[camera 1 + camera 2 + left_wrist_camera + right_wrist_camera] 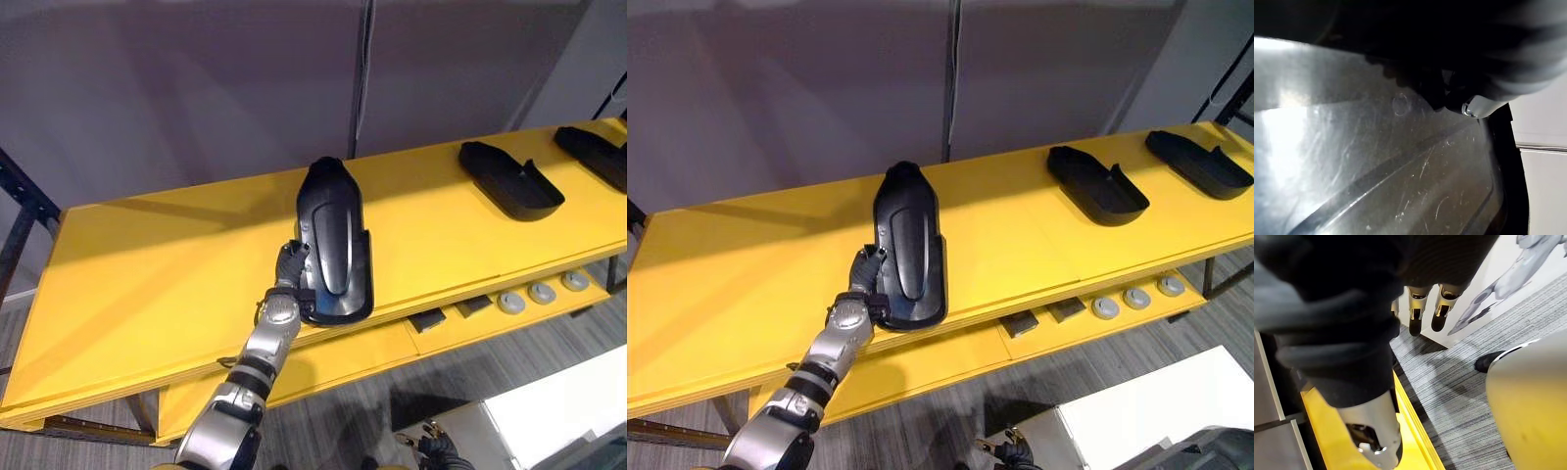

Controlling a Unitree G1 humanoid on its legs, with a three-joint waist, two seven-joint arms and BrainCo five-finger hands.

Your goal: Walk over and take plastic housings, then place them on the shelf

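**Plastic housing at the shelf's front edge, in the left hand**

Plastic housing [333, 240], long, black and glossy, is held up lengthwise over the yellow top shelf [147, 284], narrow end toward the grey wall [196, 98], wide end right at the front edge. The left hand [291, 266] meets it about midway along its left side. Its thumb is clamped on the upper face, while the fingers go under the rim and cannot be seen.

To the right, well apart, a second black housing [509, 178] rests on the same top, with a third housing [596, 152] beyond it near the far right end. Nothing stands between these and the held one. Left of the hand the yellow top is bare.

Below, a lower shelf [333, 357] carries dark blocks [428, 320] and a row of grey discs [542, 292].

The right hand [1416, 316] hangs low over the striped floor [1449, 382], fingers loose and straight, holding nothing.
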